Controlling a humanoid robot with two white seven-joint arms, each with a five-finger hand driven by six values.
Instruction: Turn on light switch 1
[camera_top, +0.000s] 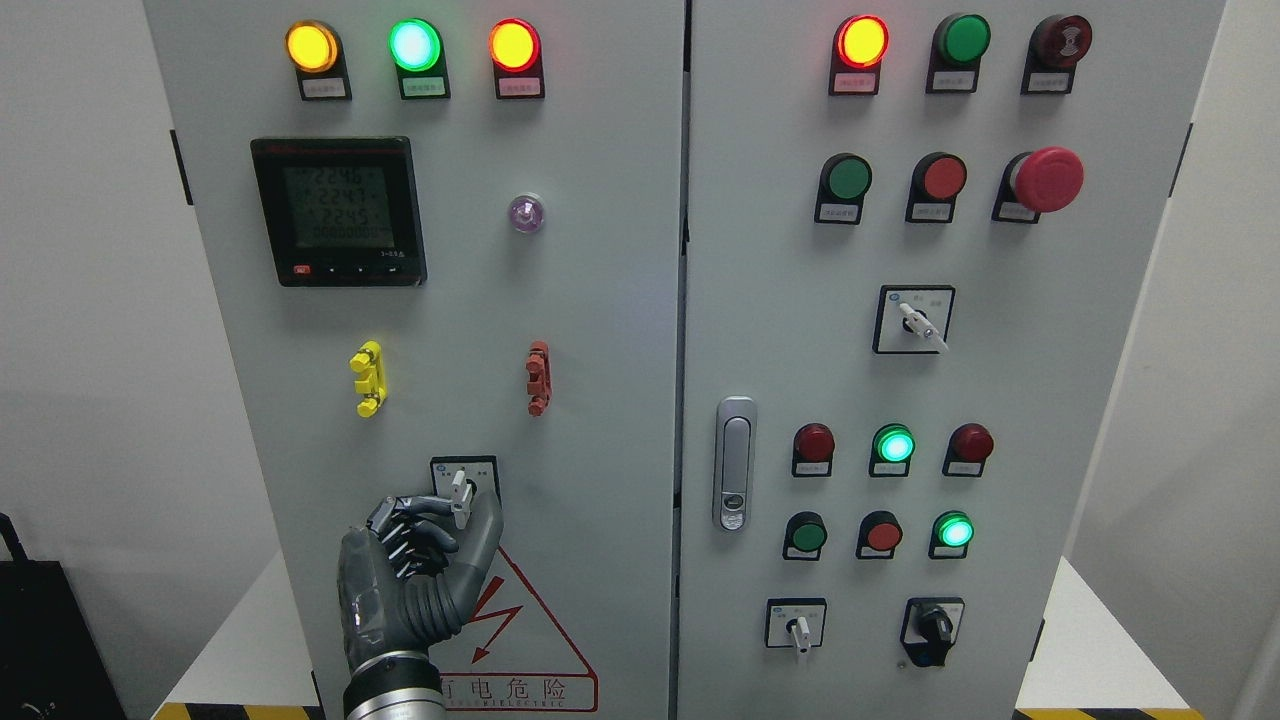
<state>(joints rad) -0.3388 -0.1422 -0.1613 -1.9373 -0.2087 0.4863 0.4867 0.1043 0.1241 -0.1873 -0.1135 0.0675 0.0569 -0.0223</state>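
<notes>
One left hand (425, 560) is closed on one white switch lever (460, 497); three lamps (414, 45) are lit above.

Warning sign (520, 640) on the cabinet door reads 有电危险; meter screen (338, 210) shows 2245 (upper rows blurred).

White switch lever (459, 497) roughly upright.

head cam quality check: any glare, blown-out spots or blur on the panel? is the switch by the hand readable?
Head view: even, soft lighting, no hard shadows; lit lamps bloom, the top green lamp near white at its centre; meter display dim, digits barely legible; small label print too soft to read; selector switch sharp, with the left hand at its handle, fingers partly covering its plate.
</notes>
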